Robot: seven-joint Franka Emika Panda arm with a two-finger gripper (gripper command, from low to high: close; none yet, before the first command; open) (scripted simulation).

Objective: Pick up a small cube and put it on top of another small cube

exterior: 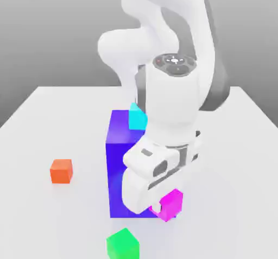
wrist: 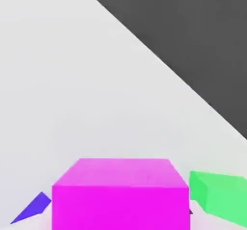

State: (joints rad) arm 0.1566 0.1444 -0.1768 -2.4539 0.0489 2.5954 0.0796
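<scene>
Item: magenta cube [exterior: 172,203], small, clamped in the tool [exterior: 161,206] at the arm's lower end, at about 5 o'clock from the big blue-violet block [exterior: 122,171] and close against that block's near corner. Whether it is lifted off the white tabletop [exterior: 49,122] cannot be told.

Status: pickup judged done; placing on another small cube not yet done.

Surroundings: green cube [exterior: 122,244] at 7 o'clock from the held cube, near (the likeliest target, as a judgement); orange cube [exterior: 61,171] at 9 o'clock, well apart; cyan cube [exterior: 137,118] atop the block, at 12 o'clock.

Obstruction: the tall block just beside the tool; a swing towards the orange cube would have to clear it.
</scene>
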